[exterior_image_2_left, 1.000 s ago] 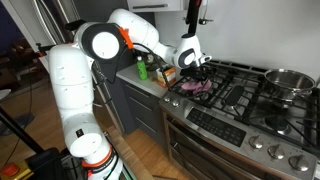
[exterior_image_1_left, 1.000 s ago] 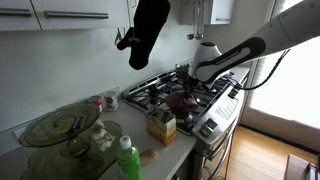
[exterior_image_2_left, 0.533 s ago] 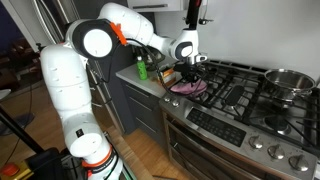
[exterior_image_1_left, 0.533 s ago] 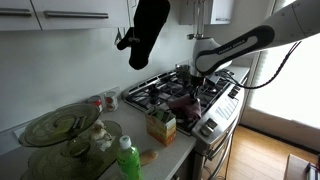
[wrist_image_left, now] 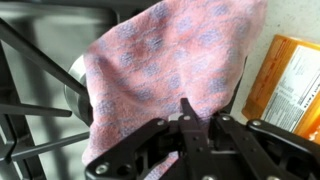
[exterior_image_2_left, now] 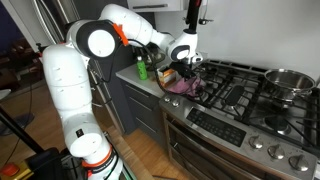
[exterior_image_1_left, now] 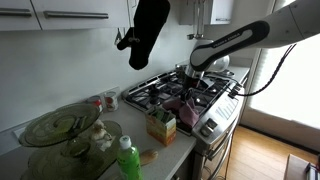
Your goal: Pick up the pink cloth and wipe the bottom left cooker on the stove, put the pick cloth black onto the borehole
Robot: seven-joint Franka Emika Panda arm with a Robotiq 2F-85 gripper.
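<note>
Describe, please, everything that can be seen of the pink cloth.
The pink cloth is a soft fabric, pink with faint bluish-grey spots. It hangs in folds from the gripper, whose jaws pinch it near one edge. It is over the black stove grate, with an orange box to one side. Whether its lower end touches the grate cannot be told.

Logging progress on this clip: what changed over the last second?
The gripper moved sideways over the stove, carrying the cloth. The cloth hung before and still hangs from the shut fingers. The pot, carton and bottle stayed put.
</note>
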